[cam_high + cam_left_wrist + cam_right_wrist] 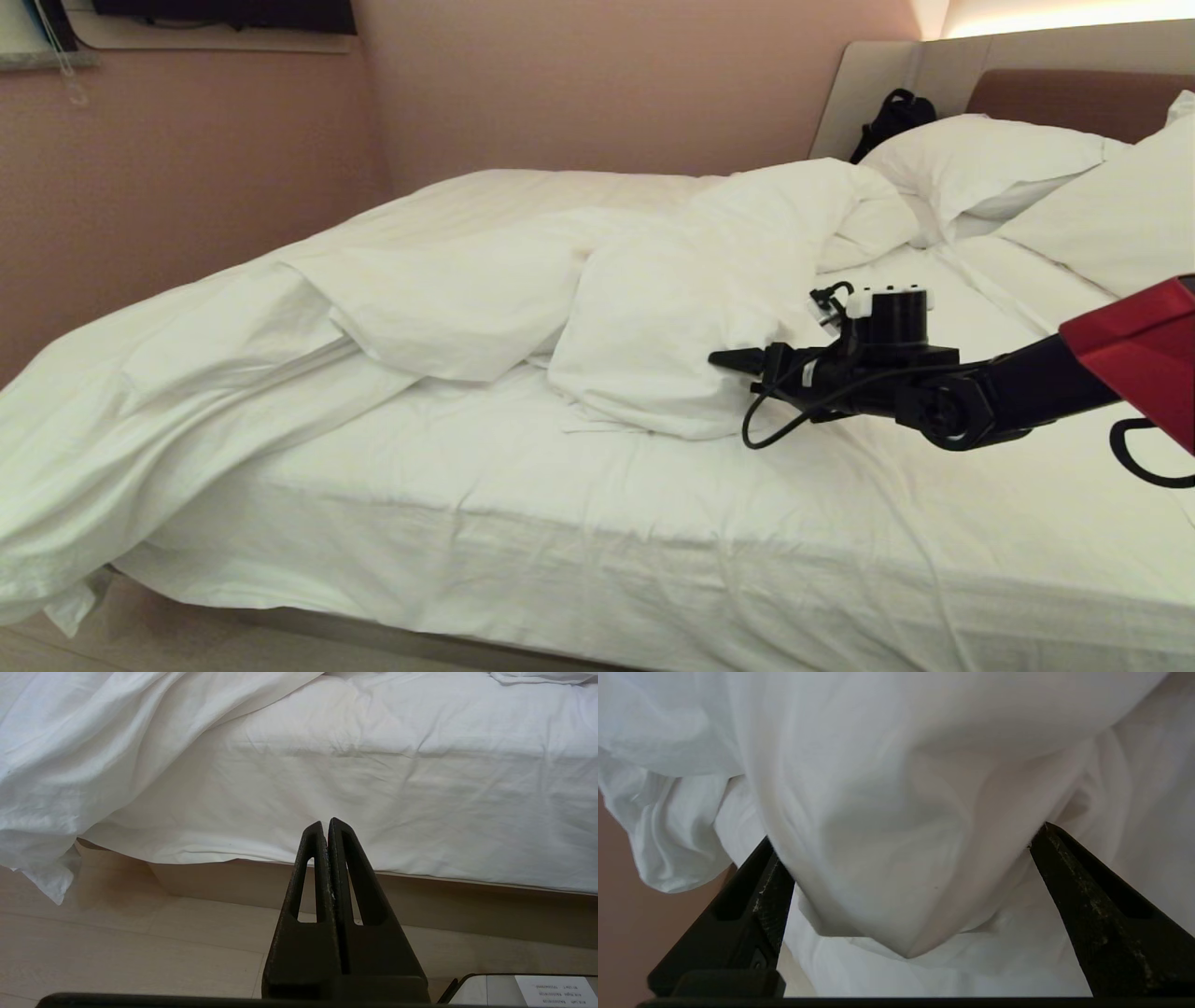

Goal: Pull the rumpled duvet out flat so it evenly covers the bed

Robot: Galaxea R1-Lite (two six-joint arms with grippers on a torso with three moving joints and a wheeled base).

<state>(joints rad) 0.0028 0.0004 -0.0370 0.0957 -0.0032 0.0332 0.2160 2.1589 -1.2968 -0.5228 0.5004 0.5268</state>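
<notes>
The white duvet [653,280] lies bunched in a ridge across the middle of the bed [653,523], and its far-left end spills over the bed's edge toward the floor. My right gripper [721,358] reaches in level from the right, its tips against a hanging fold of the duvet. In the right wrist view the right gripper [906,835] stands open, with a pointed fold of the duvet [878,765] between its wide-spread fingers [1087,896]. My left gripper [325,822] is shut on nothing, parked low beside the bed, facing the mattress side [397,788].
Two plump white pillows [980,163] [1111,215] rest against the headboard [1074,98], with a black bag [892,117] behind them. A pink wall runs behind the bed. The draped duvet end [56,765] hangs over the pale wooden floor [117,942].
</notes>
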